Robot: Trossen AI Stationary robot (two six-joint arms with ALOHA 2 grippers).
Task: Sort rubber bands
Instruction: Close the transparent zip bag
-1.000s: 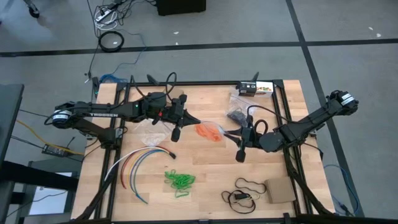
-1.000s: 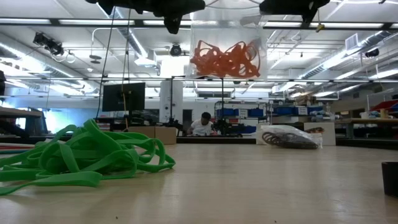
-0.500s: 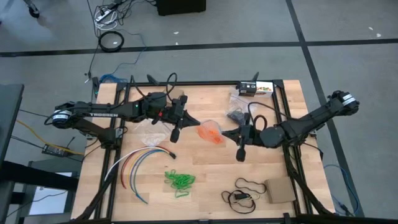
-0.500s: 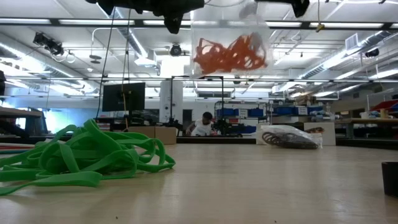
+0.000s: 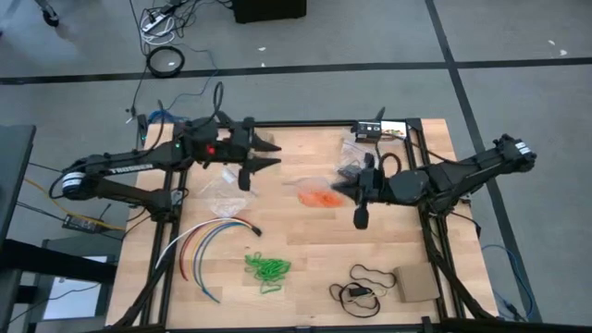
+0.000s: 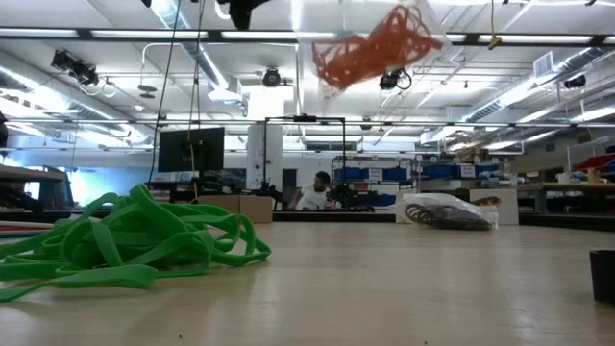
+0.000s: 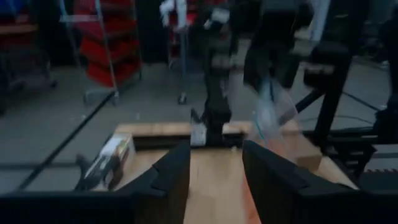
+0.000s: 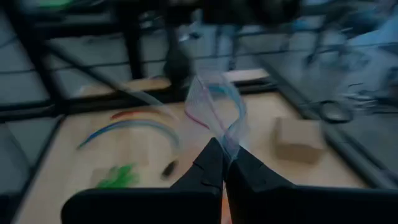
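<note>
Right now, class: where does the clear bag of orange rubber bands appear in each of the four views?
High view: the clear bag of orange rubber bands is at centre, beside the right gripper.
Low view: top, right of centre, in the air.
Left wrist view: a blurred clear bag, right of centre.
Right wrist view: centre, pinched.
Shared landmark: green rubber bands.

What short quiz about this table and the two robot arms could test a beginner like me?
1. True or false: the green rubber bands lie loose on the table.
2. Which gripper holds the clear bag of orange rubber bands: A left gripper, B right gripper?
3. What colour are the bands in the raised bag?

Key: 1 true; 2 B, shut on the bag, while the left stands open nearby; 3 orange.
</note>
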